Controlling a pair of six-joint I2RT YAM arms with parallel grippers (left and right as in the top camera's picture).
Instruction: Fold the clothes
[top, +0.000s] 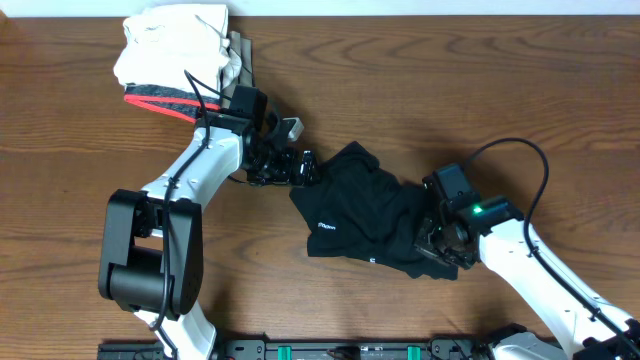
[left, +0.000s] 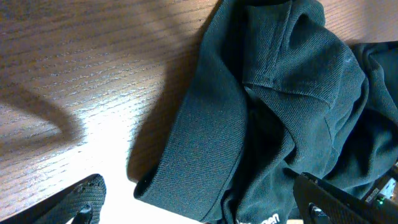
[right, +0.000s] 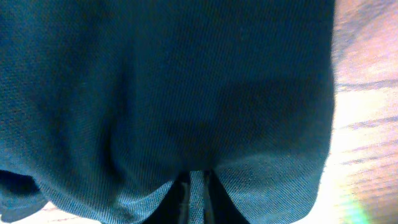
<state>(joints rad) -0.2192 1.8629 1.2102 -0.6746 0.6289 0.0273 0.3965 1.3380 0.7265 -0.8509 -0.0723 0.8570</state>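
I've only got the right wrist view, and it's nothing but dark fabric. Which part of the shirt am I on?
Observer: Overhead shows the right gripper shut on the right-hand end of the black shirt.
Operator: And my other arm?
Observer: The left gripper is open at the shirt's opposite, far-left edge, holding nothing.
Operator: Is the shirt spread flat?
Observer: No, it lies crumpled, white logo facing up.

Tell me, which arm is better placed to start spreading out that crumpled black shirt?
Probably right: the right gripper pinches the black shirt at its edge; the left gripper hangs open beside it, holding nothing.
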